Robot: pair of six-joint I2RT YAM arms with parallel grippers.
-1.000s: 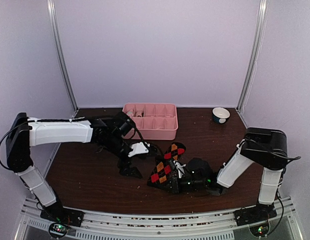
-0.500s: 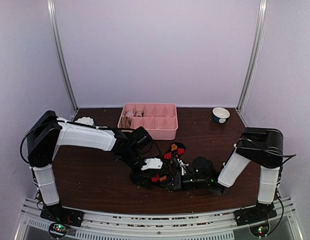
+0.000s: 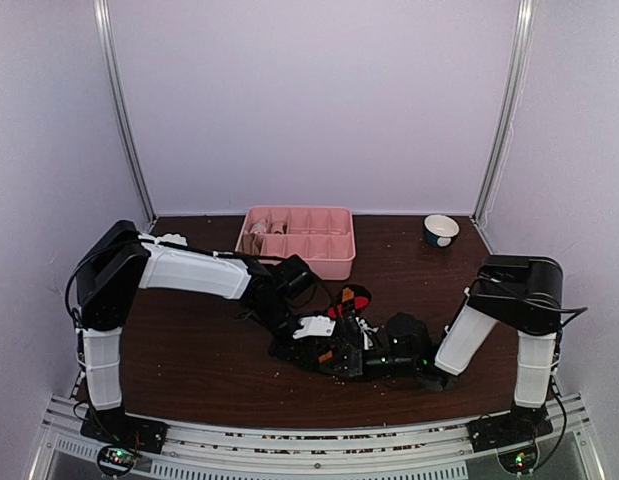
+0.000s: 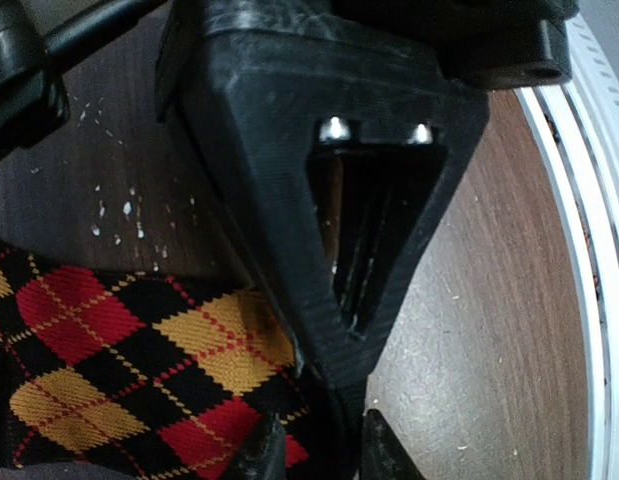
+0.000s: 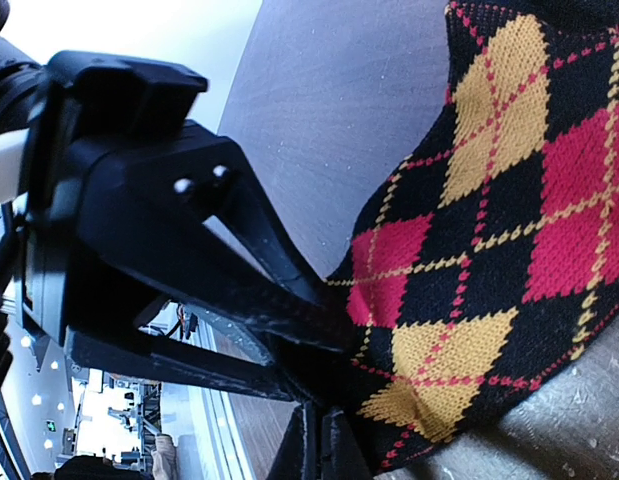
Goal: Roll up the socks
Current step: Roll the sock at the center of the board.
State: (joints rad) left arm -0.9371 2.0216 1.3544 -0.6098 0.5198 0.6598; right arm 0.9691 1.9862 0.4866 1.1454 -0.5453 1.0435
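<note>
Dark wood table [image 3: 189, 370] fills lower half of top view, pale walls behind. Left arm [image 3: 189, 272] stretches from lower left toward centre, right arm [image 3: 469, 335] is folded low from lower right, and the two meet just below centre. Pink compartment tray [image 3: 309, 266] at back centre, something pale in its left cells, too small to tell. Argyle sock [image 3: 351, 300], black with red and orange diamonds, on table at centre, mostly hidden under the two wrists in top view; fills lower left of left wrist frame, right side of right wrist frame. Left gripper [image 5: 327, 345] jaws narrow, sock edge between tips, can't tell if clamped. Right gripper [image 5: 317, 442] fingers pressed together, tips at sock's lower corner, can't tell if fabric is caught. Small bowl [image 3: 441, 230] back right, well apart. White specks [image 4: 109, 215] on wood beside sock
</note>
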